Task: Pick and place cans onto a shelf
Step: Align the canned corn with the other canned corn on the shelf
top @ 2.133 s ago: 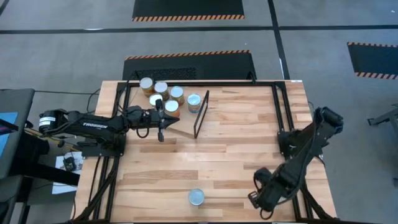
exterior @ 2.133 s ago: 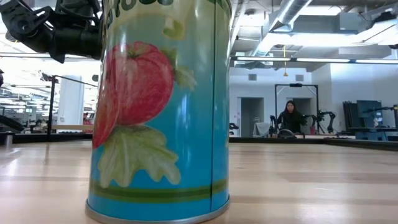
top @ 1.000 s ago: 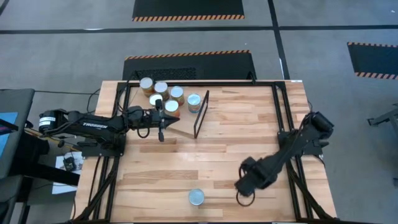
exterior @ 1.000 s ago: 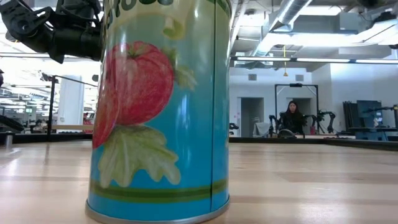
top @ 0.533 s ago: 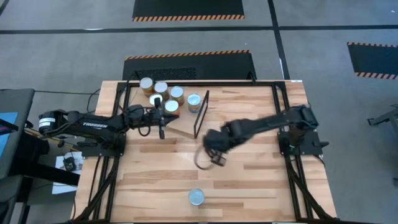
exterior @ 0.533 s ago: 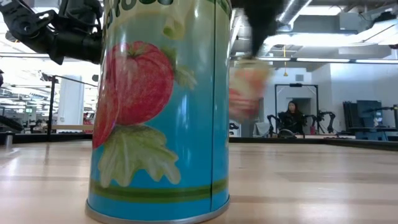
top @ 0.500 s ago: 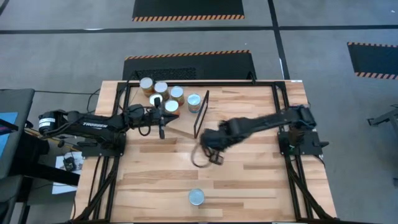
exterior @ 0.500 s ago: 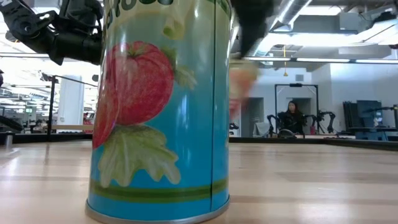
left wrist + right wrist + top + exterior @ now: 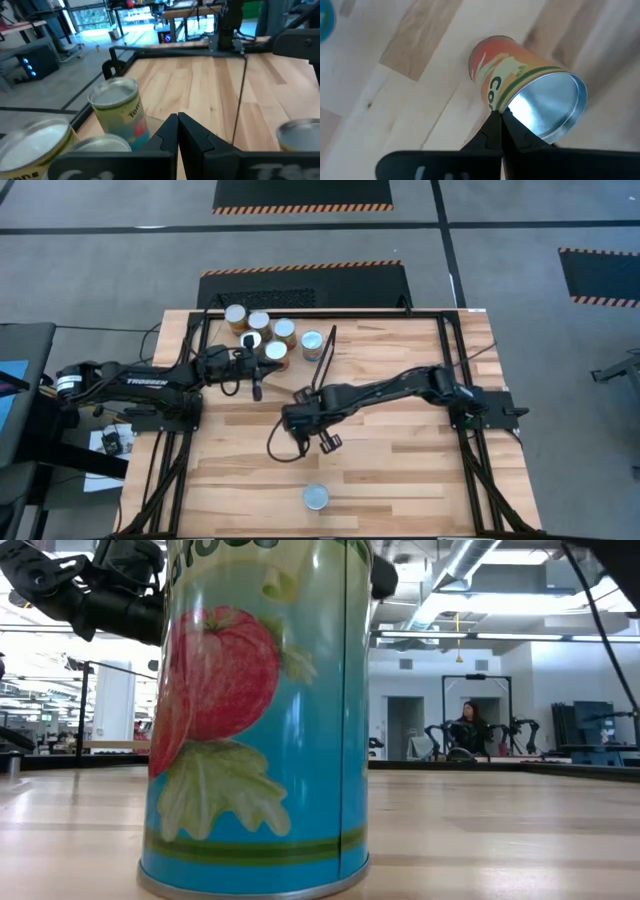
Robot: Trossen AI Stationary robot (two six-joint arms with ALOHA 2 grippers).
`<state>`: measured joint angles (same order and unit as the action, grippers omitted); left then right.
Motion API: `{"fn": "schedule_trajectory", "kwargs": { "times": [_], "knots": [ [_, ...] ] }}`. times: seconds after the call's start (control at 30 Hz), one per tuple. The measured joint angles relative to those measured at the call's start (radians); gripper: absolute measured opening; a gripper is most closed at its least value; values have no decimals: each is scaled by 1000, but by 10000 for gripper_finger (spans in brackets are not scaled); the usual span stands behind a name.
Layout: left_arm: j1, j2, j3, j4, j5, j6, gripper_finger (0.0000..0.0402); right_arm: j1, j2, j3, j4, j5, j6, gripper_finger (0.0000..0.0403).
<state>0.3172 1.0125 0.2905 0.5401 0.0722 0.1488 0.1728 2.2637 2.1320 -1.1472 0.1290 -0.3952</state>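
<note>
Several cans (image 9: 260, 330) with silver tops stand at the far left around the tilted wooden shelf (image 9: 298, 383), whose thin black frame (image 9: 322, 365) rises at its right end. My left gripper (image 9: 268, 367) is shut and empty among them; one tan-and-green can (image 9: 117, 112) stands just ahead of its fingers (image 9: 177, 127). My right gripper (image 9: 300, 420) reaches across to mid-table, shut on an orange-labelled can (image 9: 520, 80). A blue can with a tomato on its label (image 9: 316, 497) stands near the front edge and fills the low view (image 9: 255, 720). My right gripper pinches the orange can at the rim of its silver end (image 9: 506, 111), between the tips of its two fingers. The can hangs tilted beyond the fingertips, its orange end (image 9: 485, 55) pointing away toward the tabletop. It is clear of the table.
Black metal rails (image 9: 450, 360) run along the table's sides and far edge. Bare planks (image 9: 400, 460) lie between the shelf and the front can. A person (image 9: 468, 730) sits far back in the room beyond the table.
My right gripper has swept fast from the table's front right toward the left and far side, to mid-table near the shelf, carrying the orange can in the air. My left arm has barely moved.
</note>
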Motion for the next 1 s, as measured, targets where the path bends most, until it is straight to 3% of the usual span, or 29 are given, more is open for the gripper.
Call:
{"fn": "schedule_trajectory", "kwargs": {
  "times": [0.3,0.83,1.0],
  "knots": [
    [-3,-8,0,-20,55,3,0,13,49,33,5,17,-186,15],
    [-3,-8,0,-19,57,0,0,29,45,33,111,110,-187,98],
    [-3,-8,0,-20,58,0,0,39,43,115,36,110,-168,125]
  ]
}}
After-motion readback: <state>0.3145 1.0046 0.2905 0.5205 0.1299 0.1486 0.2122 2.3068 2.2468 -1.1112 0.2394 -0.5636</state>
